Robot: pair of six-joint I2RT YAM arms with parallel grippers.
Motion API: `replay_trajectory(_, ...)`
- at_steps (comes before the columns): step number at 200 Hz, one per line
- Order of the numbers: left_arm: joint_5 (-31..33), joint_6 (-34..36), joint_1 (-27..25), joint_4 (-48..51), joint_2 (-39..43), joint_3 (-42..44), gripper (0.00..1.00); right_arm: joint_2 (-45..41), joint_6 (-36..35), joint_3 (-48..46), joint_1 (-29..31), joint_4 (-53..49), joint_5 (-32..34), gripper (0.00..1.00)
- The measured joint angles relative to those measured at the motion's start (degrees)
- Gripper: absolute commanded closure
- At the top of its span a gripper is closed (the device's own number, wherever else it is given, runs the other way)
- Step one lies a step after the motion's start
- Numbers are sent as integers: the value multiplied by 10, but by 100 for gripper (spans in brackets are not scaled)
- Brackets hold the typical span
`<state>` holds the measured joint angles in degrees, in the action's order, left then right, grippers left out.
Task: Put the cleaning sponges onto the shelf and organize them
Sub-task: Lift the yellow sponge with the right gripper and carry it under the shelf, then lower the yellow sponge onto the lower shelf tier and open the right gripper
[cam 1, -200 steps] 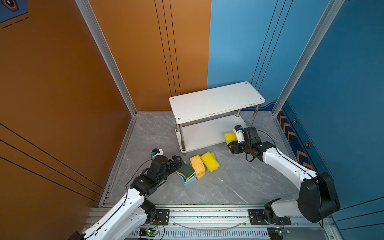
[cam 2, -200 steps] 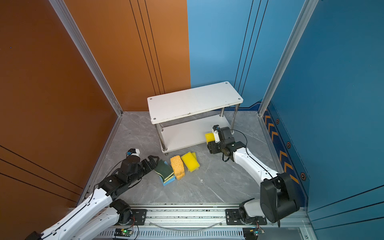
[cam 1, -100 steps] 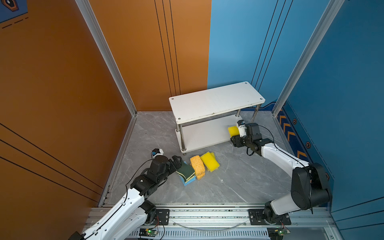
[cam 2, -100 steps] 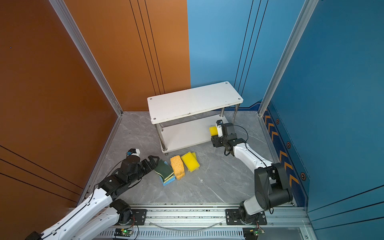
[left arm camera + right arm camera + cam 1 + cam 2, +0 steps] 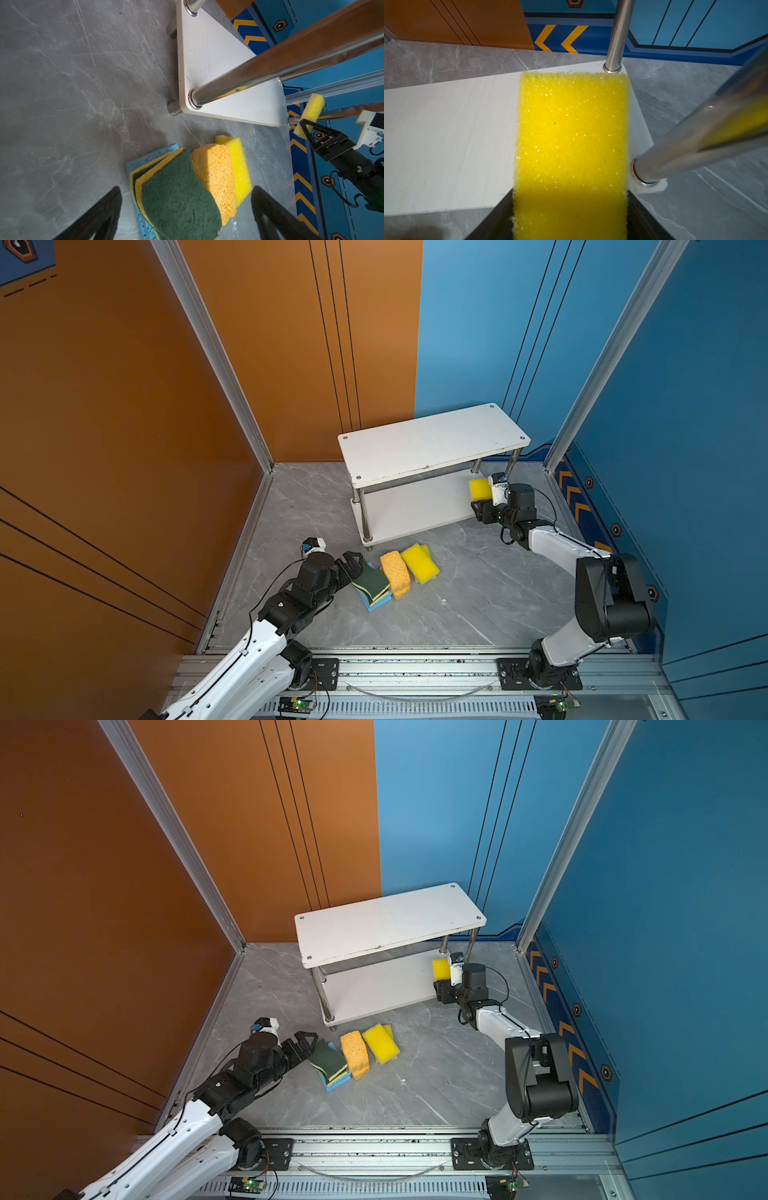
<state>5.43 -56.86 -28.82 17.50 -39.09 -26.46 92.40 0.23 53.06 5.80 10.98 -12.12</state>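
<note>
Your bright yellow sponge [image 5: 480, 488] is over the right end of the shelf's [image 5: 432, 443] lower board [image 5: 415, 506], pinched by your right pincer [image 5: 481, 506]. The other sponges [image 5: 395, 570] lie piled on the table [image 5: 478, 593], and your left pincer [image 5: 353, 564] is spread beside them.

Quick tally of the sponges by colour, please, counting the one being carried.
Yellow sponges: 3, one in the right tool
Orange sponges: 2
Green-topped sponges: 2
Blue sponge: 1 visible
Total: 8
</note>
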Motion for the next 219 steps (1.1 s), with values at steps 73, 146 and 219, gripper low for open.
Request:
replay_trajectory(73, 0, 0, 0, 1, 1, 2, 2, 43, 0, 19, -5, 12, -27, 30)
replay_trajectory(146, 0, 0, 0, 1, 0, 2, 3, 80, -3, 49, 7, 17, -24, 31)
replay_trajectory(219, -1, 0, 0, 1, 0, 2, 3, 94, -5, 88, 17, 5, 4, 29)
